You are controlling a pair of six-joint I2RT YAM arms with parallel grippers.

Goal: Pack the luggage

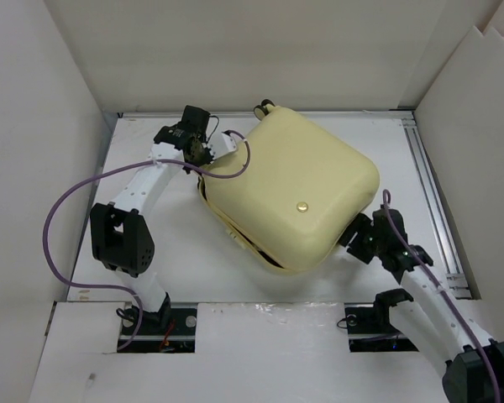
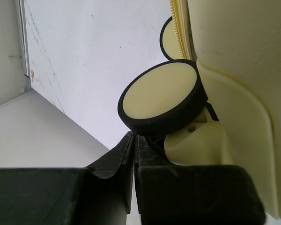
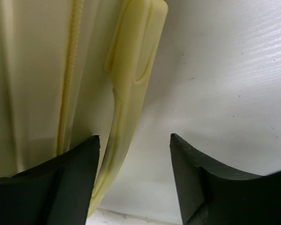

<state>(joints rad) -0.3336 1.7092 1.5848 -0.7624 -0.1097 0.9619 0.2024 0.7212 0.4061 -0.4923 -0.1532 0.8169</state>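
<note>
The pale yellow luggage (image 1: 290,189) lies closed and flat in the middle of the table, its lid up. My left gripper (image 1: 203,151) is shut and empty at the suitcase's far left corner. In the left wrist view its tips (image 2: 133,137) sit just under a yellow-and-black wheel (image 2: 160,96). My right gripper (image 1: 350,234) is open at the suitcase's near right side. In the right wrist view (image 3: 135,138) the pale yellow side handle (image 3: 131,70) lies between its fingers, close to the left finger (image 3: 79,159).
White walls enclose the table on the left, back and right. A second pair of wheels (image 1: 264,107) sticks out at the suitcase's far corner. A metal rail (image 1: 428,176) runs along the right edge. A purple cable (image 1: 63,210) loops off the left arm.
</note>
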